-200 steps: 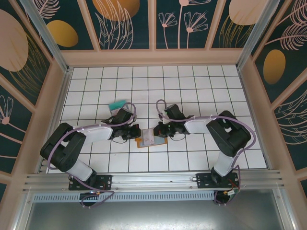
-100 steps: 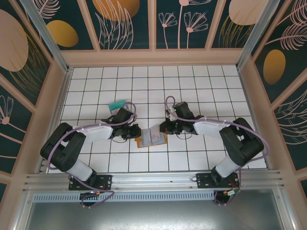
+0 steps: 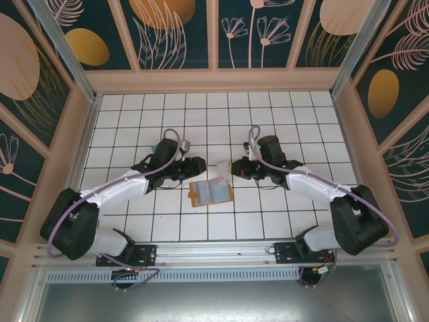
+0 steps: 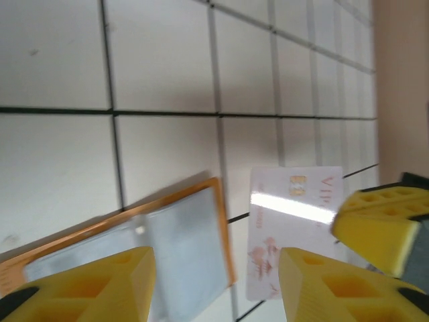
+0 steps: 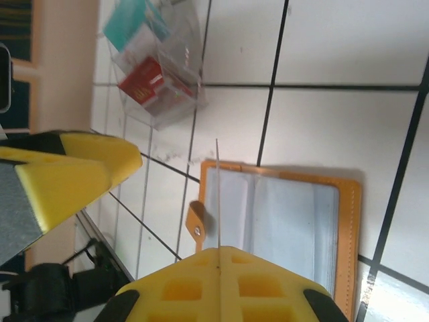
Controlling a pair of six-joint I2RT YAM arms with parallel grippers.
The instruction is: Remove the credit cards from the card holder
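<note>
- The card holder [image 3: 211, 193] lies open and flat on the white gridded worktop [image 3: 281, 221], between the two arms and a little nearer the bases than either claw. Its sleeves face up.
- From the right wrist I see both grey-clear sleeves ringed by the orange rim [image 5: 288, 215], with a small snap tab sticking out at one end. I can't make out any card inside the sleeves.
- A pale card [image 3: 220, 170] is out of the holder, just past its far right corner in the overhead view.
- In the left wrist view the pale card [image 4: 291, 225] shows its face, with "VIP" lettering and a glare stripe. It sits just beside the holder's orange edge [image 4: 174, 248].
- The right claw [image 3: 233, 168] is clenched on that pale card. Its own camera sees the card edge-on, a thin line [image 5: 217, 188] rising from between the two yellow pads [image 5: 218, 258].
- The left claw [image 3: 193, 165] is released. Its yellow fingers stand wide apart with nothing between them [image 4: 214, 261], over the holder's edge and facing the held card.
- One of the left claw's fingers [image 5: 74, 171] shows from the right wrist, near the holder's tab end.
- Farther off, a red card [image 5: 144, 80] and a teal card [image 5: 131, 20] lie together with some clear plastic [image 5: 177, 60]. I can't tell what that plastic is.
</note>
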